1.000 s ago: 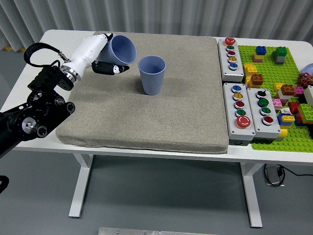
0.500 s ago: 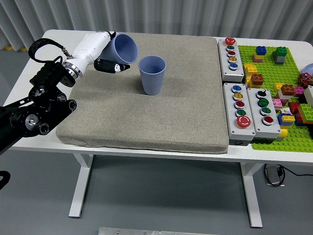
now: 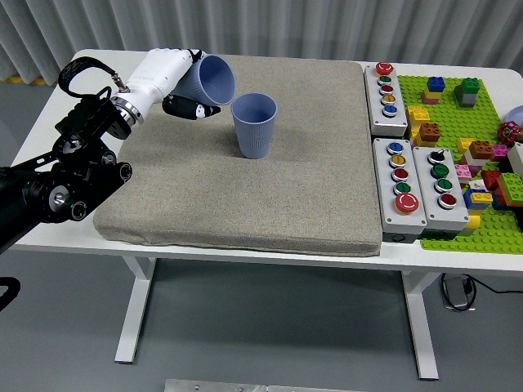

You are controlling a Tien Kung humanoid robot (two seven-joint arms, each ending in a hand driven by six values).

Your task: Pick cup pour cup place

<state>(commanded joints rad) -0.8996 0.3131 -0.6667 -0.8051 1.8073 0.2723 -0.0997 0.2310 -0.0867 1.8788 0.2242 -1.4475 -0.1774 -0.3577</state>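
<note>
A blue ribbed cup (image 3: 254,125) stands upright on the grey mat (image 3: 245,188), near its far middle. My left hand (image 3: 181,84) is shut on a second blue cup (image 3: 210,81), held above the mat just left of the standing cup. The held cup is tipped on its side, its open mouth facing right and down toward the standing cup's rim. The two cups are close together but I cannot tell if they touch. My right hand is out of the picture.
Grey button boxes (image 3: 390,86) (image 3: 399,186) (image 3: 441,188) line the mat's right edge. A green baseplate (image 3: 470,122) with several loose bricks fills the table's right end. The white table (image 3: 57,122) shows bare at the left.
My left hand has turned a little with the tilted cup, bringing its mouth slightly nearer the standing cup's rim. The standing cup has not moved.
</note>
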